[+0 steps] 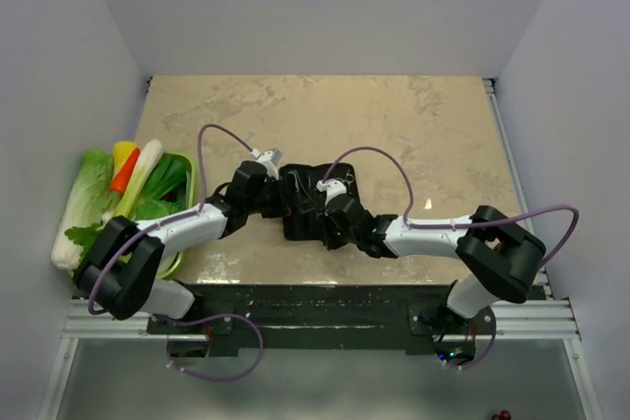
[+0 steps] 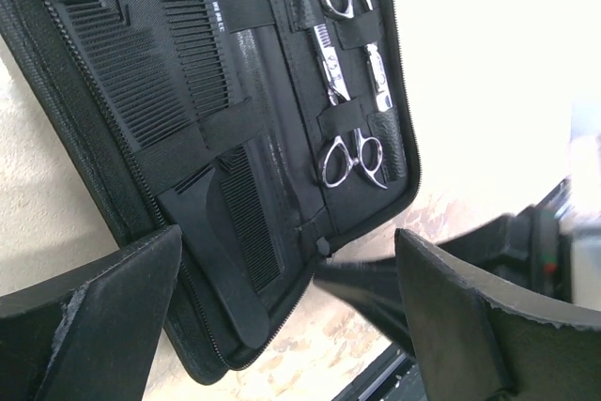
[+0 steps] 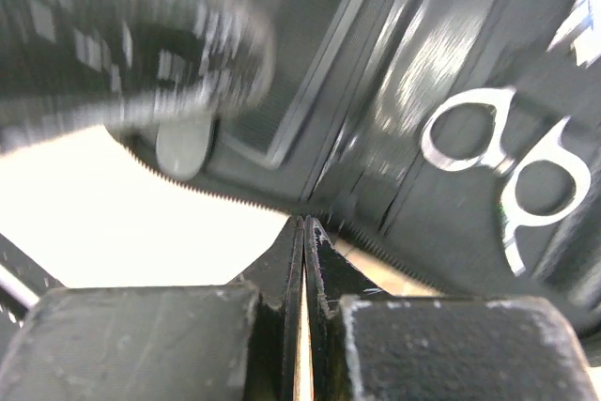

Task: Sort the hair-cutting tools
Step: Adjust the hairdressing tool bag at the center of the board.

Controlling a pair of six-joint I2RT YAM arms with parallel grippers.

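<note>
Your left fingers (image 2: 141, 298) fill the bottom of the left wrist view. They are spread wide apart with nothing between them, and they point at the open black case (image 2: 272, 110). All the hair-cutting tools sit inside that case, tucked under elastic straps (image 2: 239, 8). Toward 11 o'clock you see the long comb (image 2: 178, 35). Toward 6 o'clock lies the handled comb (image 2: 235, 232), its teeth facing 3 o'clock. On the other half of the case, toward 1 o'clock, the upper scissors (image 2: 331, 44) have their rings at the top edge and their blades pointing to 6 o'clock. Just below them, the lower scissors (image 2: 352, 161) have their rings low and their blades pointing to 12 o'clock, so the two sets of blades lie side by side.

Your right fingers (image 3: 302, 260) are pressed together, and their tips meet the zipped rim of the case. You cannot tell from these views whether any fabric is nipped between them. In the right wrist view a pair of silver scissor rings shows at 3 o'clock.

From above, the case lies open on the worktop (image 1: 394, 125), near the middle. The left arm reaches it from 9 o'clock and the right arm from 4 o'clock. At 8 o'clock a green bowl (image 1: 185, 172) holds vegetables (image 1: 94, 194), well apart from the case
</note>
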